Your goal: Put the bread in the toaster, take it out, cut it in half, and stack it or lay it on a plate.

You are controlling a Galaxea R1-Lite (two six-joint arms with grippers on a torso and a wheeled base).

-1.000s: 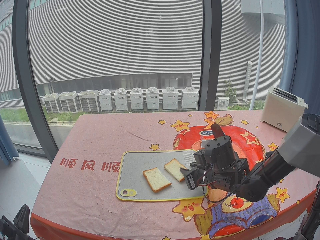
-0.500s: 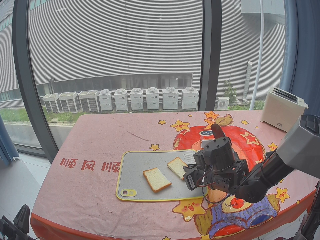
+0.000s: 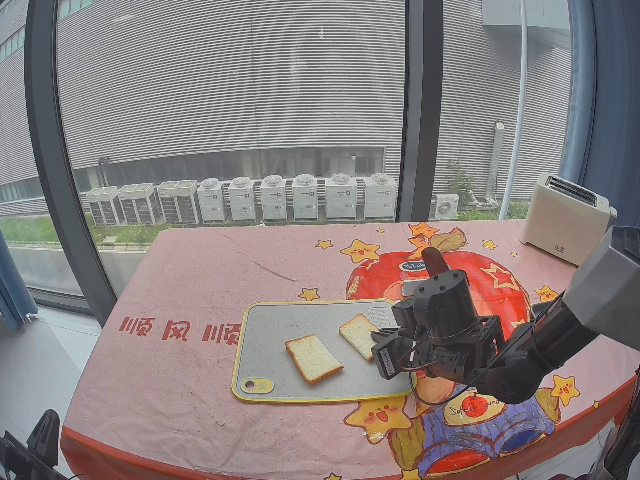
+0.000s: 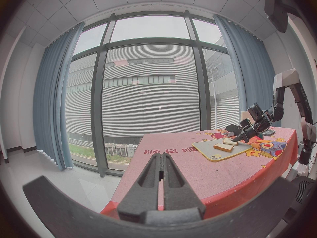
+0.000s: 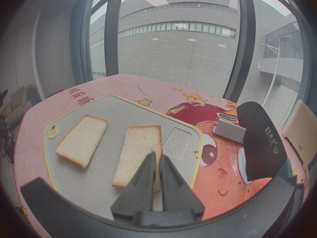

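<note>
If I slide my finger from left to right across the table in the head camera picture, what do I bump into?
left bread half → right bread half → right gripper → toaster

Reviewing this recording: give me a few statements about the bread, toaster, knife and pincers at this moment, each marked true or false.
1. Two half slices of white bread lie on the grey yellow-rimmed cutting board. True.
2. The cream-white box-shaped toaster stands on that board. False: it stands at the far right corner of the pink-clothed table, apart from the board.
3. The right pincer is shut on the right-hand half slice. True.
4. The left pincer holds the black-bladed knife. False: it is shut on nothing, off the table; the knife is on the table beside the board.
</note>
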